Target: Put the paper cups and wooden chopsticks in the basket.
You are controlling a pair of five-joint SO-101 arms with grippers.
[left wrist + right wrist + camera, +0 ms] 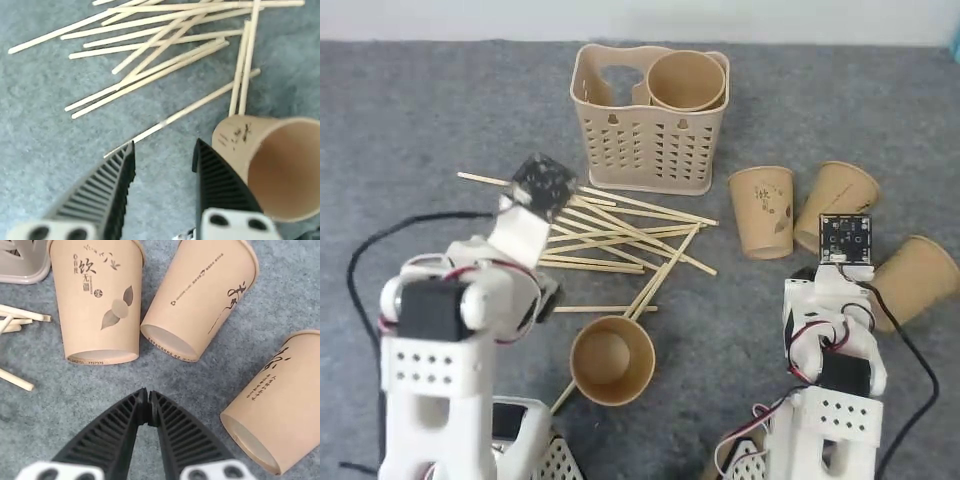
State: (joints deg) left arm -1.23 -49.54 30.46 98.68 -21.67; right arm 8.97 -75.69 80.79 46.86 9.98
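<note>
Wooden chopsticks [620,235] lie scattered on table [400,120] before basket [640,150]; one paper cup [686,80] already inside. Left jaws part-open, empty, poised over single stick [175,117], likely for pinch. Right jaws shut, empty, facing three tipped cups [95,305], none gripped.

High view: fixed overhead, looks down the table [400,120] toward the basket [645,130].
Left wrist: close above chopsticks [175,62], facing down past my left gripper [165,145].
Right wrist: close, facing paper cups [97,300] past my right gripper [148,392].
Shared: high view holds both patches.
</note>
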